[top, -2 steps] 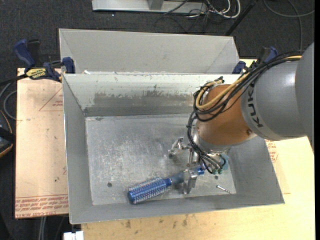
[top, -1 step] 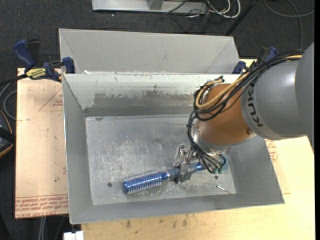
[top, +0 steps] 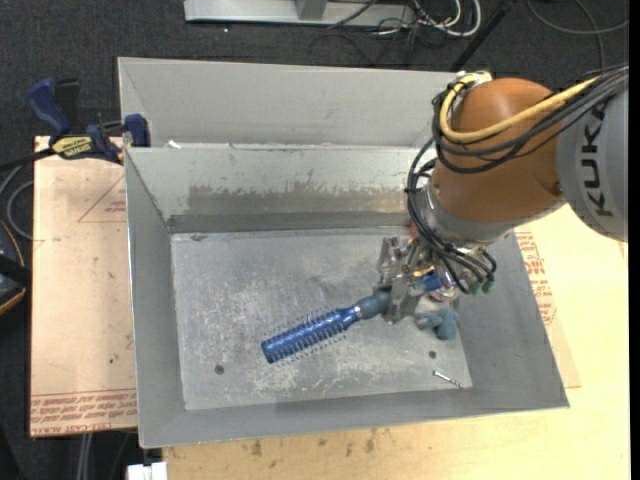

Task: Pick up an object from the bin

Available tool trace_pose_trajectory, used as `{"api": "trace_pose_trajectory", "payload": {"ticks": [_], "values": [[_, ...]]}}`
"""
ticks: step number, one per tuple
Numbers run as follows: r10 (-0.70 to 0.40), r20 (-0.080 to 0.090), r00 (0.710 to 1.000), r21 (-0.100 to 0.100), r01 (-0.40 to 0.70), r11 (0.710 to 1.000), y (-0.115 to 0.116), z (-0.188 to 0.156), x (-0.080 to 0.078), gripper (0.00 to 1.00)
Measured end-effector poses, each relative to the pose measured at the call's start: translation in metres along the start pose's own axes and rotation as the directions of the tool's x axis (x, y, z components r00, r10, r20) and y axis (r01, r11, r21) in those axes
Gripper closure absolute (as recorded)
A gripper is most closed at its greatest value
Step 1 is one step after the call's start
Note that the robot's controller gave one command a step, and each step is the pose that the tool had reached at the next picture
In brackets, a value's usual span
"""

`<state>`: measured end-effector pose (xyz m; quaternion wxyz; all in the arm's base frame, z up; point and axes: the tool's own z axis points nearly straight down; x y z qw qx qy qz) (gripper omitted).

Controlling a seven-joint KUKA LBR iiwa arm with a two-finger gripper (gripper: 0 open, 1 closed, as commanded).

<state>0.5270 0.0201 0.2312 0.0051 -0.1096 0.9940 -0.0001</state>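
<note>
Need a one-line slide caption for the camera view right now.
Gripper at the handle end of a blue hairbrush lying on the bin floor.

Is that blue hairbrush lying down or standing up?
Lying down. The blue hairbrush stretches along the floor of the bin, bristle head toward the lower left, handle end at the gripper.
</note>
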Motion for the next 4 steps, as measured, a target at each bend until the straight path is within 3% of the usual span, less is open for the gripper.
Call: {"api": "trace_pose_trajectory", "payload": {"ticks": [1, 2, 3, 4], "values": [[0.001, -0.008, 1.0, -0.002, -0.001, 1.0, 0.0, 0.004, 0.001, 0.0], [0.031, 0.003, 1.0, -0.002, -0.031, 1.0, -0.03, 0.161, 0.008, 0.0], [0.03, 0.008, 1.0, 0.0, -0.03, 1.0, -0.03, 0.157, 0.007, 1.0], [-0.032, -0.001, 1.0, 0.0, 0.032, 1.0, -0.01, -0.001, 0.006, 1.0]]}}
